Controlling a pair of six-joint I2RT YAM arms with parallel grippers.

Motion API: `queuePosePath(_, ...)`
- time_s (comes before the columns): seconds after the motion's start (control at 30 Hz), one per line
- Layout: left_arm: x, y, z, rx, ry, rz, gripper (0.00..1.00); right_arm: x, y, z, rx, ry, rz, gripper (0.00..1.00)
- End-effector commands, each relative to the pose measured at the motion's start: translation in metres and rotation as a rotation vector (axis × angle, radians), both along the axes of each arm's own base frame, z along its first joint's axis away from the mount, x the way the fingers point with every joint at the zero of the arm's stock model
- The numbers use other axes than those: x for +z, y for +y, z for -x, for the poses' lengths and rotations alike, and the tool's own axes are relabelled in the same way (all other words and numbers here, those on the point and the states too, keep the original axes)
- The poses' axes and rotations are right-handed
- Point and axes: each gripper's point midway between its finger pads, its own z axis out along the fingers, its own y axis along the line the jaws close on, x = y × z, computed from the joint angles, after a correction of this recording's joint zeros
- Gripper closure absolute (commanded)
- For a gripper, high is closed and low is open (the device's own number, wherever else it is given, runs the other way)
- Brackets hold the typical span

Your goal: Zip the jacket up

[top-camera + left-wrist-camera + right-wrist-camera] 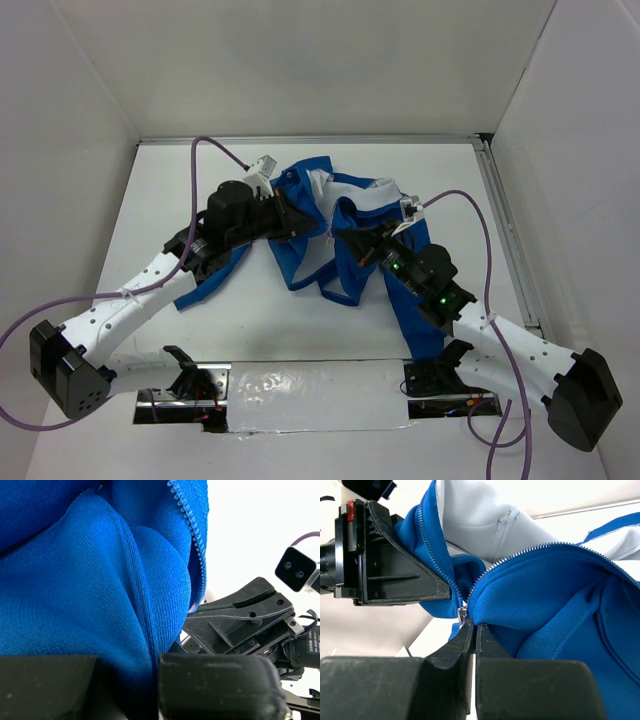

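top: overhead, looking down, far | wrists: close, opposed | shared: jacket

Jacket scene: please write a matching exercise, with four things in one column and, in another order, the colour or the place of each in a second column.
Things:
1. jacket, outer fabric
2. lining
3. cable
4. zipper pull

Colour or place:
A. purple
B. at the fingertips of the right gripper
C. white
D. bright blue

Pairs: 1-D, 2-C, 3-A, 4-B.
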Motion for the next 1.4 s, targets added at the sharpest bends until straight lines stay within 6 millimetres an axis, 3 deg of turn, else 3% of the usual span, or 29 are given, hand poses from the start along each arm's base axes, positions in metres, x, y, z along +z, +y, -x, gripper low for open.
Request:
queuePosePath(0.0,0.025,-0.006,-0.002,-0.025,-0.082,0.038,1.0,0.048,-0.001,0.001,-0.008,-0.101,-0.088,1.0)
queuePosePath(0.37,0.014,-0.011,-0.001,-0.051,-0.058,0.006,1.0,0.051,0.002,-0.006,-0.02,-0.114,-0.09,1.0)
queuePosePath(0.57,0.011,-0.013,-0.004,-0.066,-0.068,-0.028,1.0,0.042,0.008,-0.006,0.003,-0.112,-0.065,1.0)
queuePosePath(0.73,-0.011,-0.018,-0.005,-0.096,-0.013,-0.092,1.0,0.048,0.008,-0.005,0.008,-0.132,-0.081,1.0)
queuePosePath(0.93,-0.042,-0.021,0.006,-0.125,0.048,-0.165,1.0,0.051,0.005,-0.011,-0.024,-0.134,-0.125,1.0)
queuePosePath(1.13,-0.074,-0.025,0.029,-0.186,0.128,-0.22,1.0,0.058,-0.007,-0.021,-0.085,-0.122,-0.182,1.0)
queuePosePath(1.23,-0.078,-0.024,0.041,-0.199,0.146,-0.229,1.0,0.052,-0.014,-0.029,-0.128,-0.095,-0.196,1.0)
queuePosePath(1.37,-0.064,-0.019,0.049,-0.202,0.103,-0.189,1.0,0.034,-0.009,-0.032,-0.104,-0.051,-0.147,1.0)
